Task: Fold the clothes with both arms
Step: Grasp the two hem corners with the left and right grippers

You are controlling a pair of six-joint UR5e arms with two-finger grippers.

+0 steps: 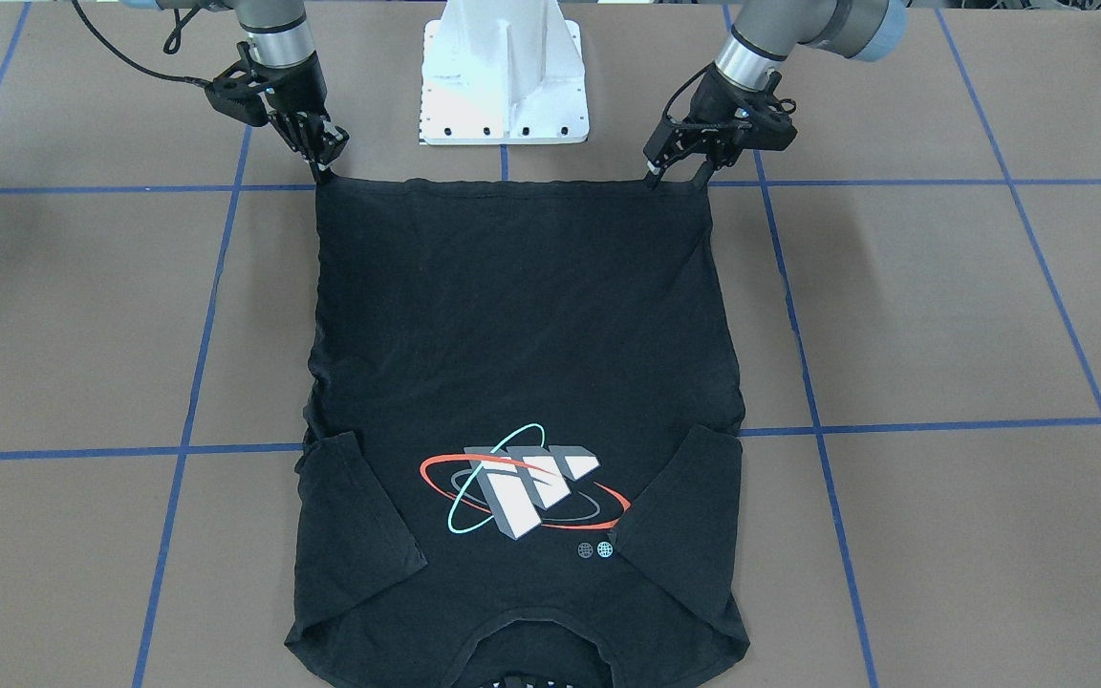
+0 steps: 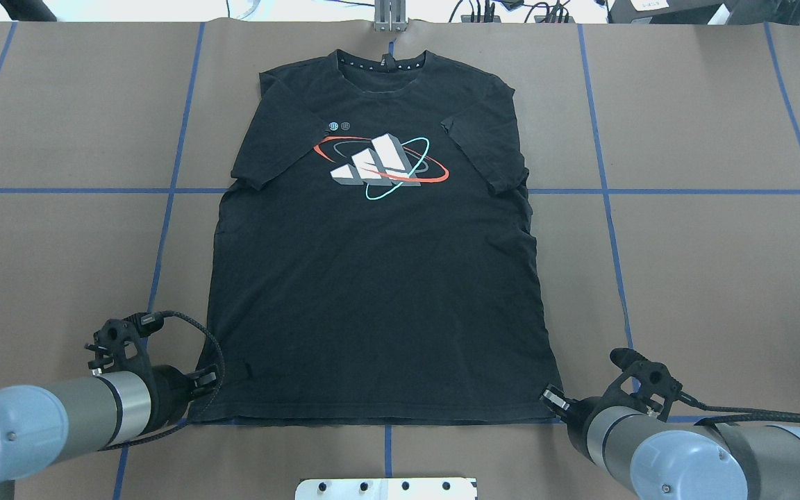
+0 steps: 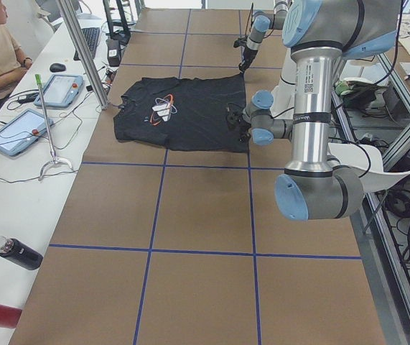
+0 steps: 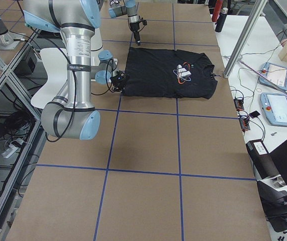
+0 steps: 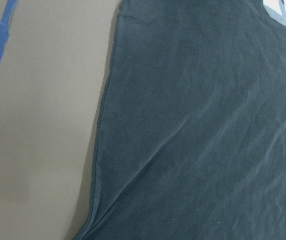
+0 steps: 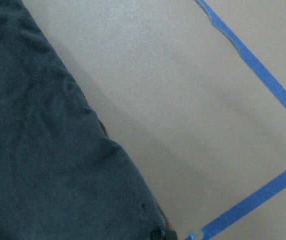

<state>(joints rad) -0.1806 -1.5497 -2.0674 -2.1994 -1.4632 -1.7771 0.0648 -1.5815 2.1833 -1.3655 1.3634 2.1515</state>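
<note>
The black T-shirt (image 1: 522, 315) lies flat and logo up, with the collar far from me and both sleeves folded in over the chest; it also shows in the overhead view (image 2: 379, 278). My left gripper (image 1: 678, 174) is at the hem corner on my left. Its jaws stand apart, both fingertips above the cloth near the corner. It also shows in the overhead view (image 2: 223, 375). My right gripper (image 1: 323, 170) has its fingers together on the other hem corner, low at the table, and also shows in the overhead view (image 2: 550, 399). The hem runs straight between the two.
The white base pedestal (image 1: 505, 76) stands just behind the hem. The brown table (image 1: 942, 306) has blue tape lines. In the left side view a person sits at a side desk with tablets (image 3: 57, 90), and an upright post (image 3: 82, 50) stands near the collar.
</note>
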